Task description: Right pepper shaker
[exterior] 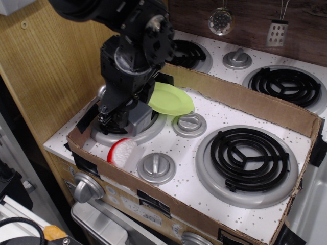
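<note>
A grey boxy gripper finger shows tilted over the front-left burner (145, 133). A shiny silver bit of the pepper shaker shows at the upper left, beside the black wrist. My black gripper (124, 111) comes down from above and is shut on the shaker. The fingers are partly hidden by the wrist. I cannot tell whether the shaker's base touches the burner.
A green plate (171, 98) lies just right of the gripper. A red-and-white round object (121, 152) lies in front of the burner. Silver stove knobs (157, 167) (189, 124) and a large black coil burner (250, 158) lie to the right. A cardboard wall (245, 99) rings the stovetop.
</note>
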Motion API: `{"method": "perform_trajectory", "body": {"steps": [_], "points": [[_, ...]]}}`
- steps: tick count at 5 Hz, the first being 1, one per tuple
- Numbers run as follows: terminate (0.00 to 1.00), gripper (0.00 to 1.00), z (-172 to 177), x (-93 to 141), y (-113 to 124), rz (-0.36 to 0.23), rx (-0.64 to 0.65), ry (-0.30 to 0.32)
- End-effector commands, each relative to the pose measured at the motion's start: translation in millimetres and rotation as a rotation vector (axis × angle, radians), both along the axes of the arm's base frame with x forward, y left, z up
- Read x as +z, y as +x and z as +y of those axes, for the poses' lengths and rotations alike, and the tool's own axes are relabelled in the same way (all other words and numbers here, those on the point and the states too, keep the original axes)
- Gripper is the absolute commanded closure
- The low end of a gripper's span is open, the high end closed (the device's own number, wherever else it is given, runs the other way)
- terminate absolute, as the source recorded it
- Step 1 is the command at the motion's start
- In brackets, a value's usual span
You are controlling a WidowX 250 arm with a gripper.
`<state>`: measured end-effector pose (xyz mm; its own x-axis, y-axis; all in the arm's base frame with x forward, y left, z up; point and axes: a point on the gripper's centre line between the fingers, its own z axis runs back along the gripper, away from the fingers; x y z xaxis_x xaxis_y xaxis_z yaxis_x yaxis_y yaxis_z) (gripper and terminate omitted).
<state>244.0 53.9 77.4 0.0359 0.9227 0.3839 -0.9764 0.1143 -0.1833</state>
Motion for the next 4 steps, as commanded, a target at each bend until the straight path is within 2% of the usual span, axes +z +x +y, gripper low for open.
{"method": "perform_trajectory", "body": {"steps": [1,2,3,4], "points": [[0.0,1.0,-16,17,16,-0.088,-0.019,0.118],[0.0,1.0,-28,10,23,-0.137,-0.011,0.162],[0.0,1.0,-44,1,34,-0.218,-0.002,0.256],[0.0,1.0,-53,-2,36,-0.242,0.021,0.324]]}}
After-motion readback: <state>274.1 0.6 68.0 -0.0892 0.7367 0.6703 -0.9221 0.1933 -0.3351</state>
